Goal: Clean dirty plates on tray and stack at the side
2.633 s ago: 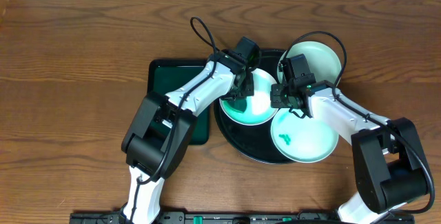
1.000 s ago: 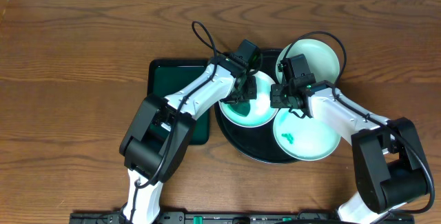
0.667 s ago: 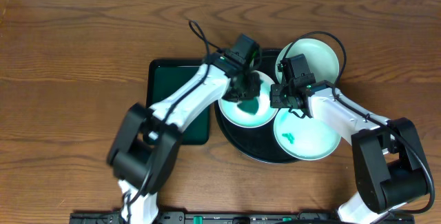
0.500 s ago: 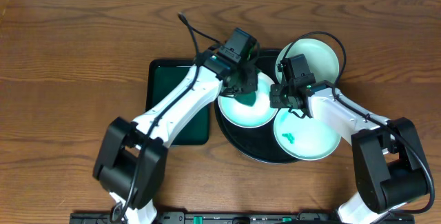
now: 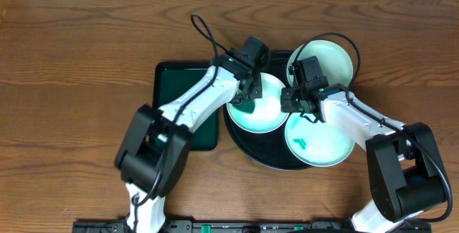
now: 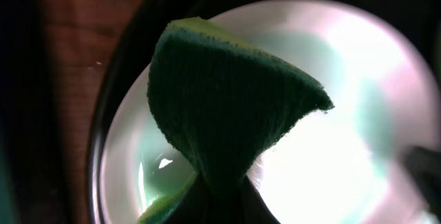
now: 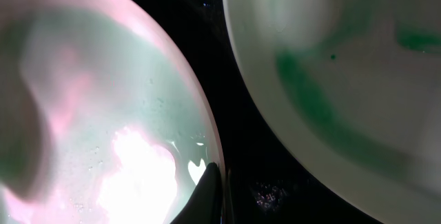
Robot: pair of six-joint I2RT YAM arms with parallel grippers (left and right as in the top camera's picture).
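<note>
The plates point(image 5: 330, 147) are cyan-tinged white, one smeared teal-green, the tray point(image 5: 251, 152) glossy black, the sponge point(image 6: 220, 107) dark green.

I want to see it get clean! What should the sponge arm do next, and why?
Probably press the sponge down and wipe across the plate. The left gripper holds it over the plate, green tint shows there, and the right gripper pinches the rim.
</note>
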